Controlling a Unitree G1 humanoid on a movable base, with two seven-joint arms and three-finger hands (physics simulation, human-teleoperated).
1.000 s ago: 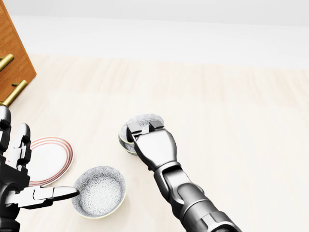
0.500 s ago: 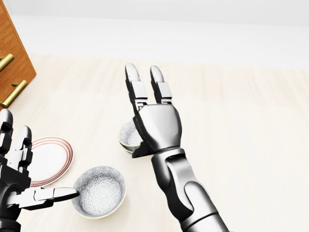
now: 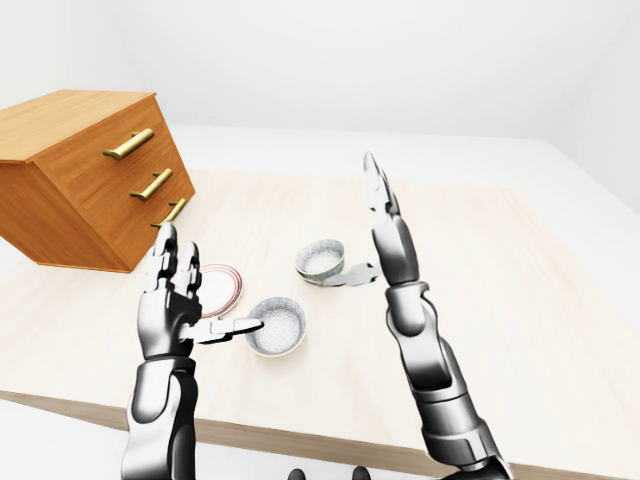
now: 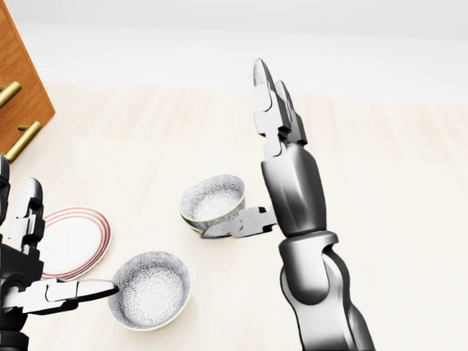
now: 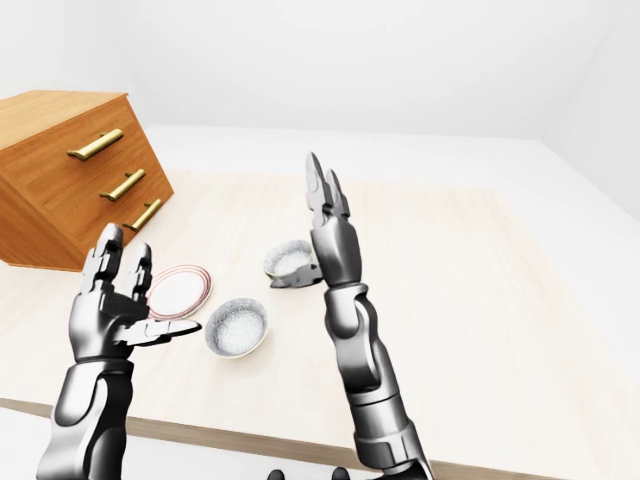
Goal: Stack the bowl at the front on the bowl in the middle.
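Note:
Three patterned grey bowls stand on the light wooden table (image 4: 380, 190). The front bowl (image 4: 150, 291) lies low in the head view, and the middle bowl (image 4: 213, 201) sits above and to its right, with another bowl stacked in it. My right hand (image 4: 252, 157) is raised above the table and open, its fingers (image 4: 272, 102) straight up. Its thumb (image 4: 245, 223) juts left beside the middle bowl's lower rim. My left hand (image 3: 205, 295) is open at the left, with its thumb tip at the front bowl's left rim. Neither hand holds anything.
A white plate with red rings (image 4: 73, 241) lies left of the bowls, partly behind my left hand. A wooden drawer chest with brass handles (image 3: 90, 180) stands at the table's left. The table's near edge (image 3: 300, 440) runs along the bottom of the left-eye view.
My right hand was curled over the middle bowl; it has opened, lifted off and turned upright, which uncovers the bowl. The bowl stays in place. My left hand barely moved.

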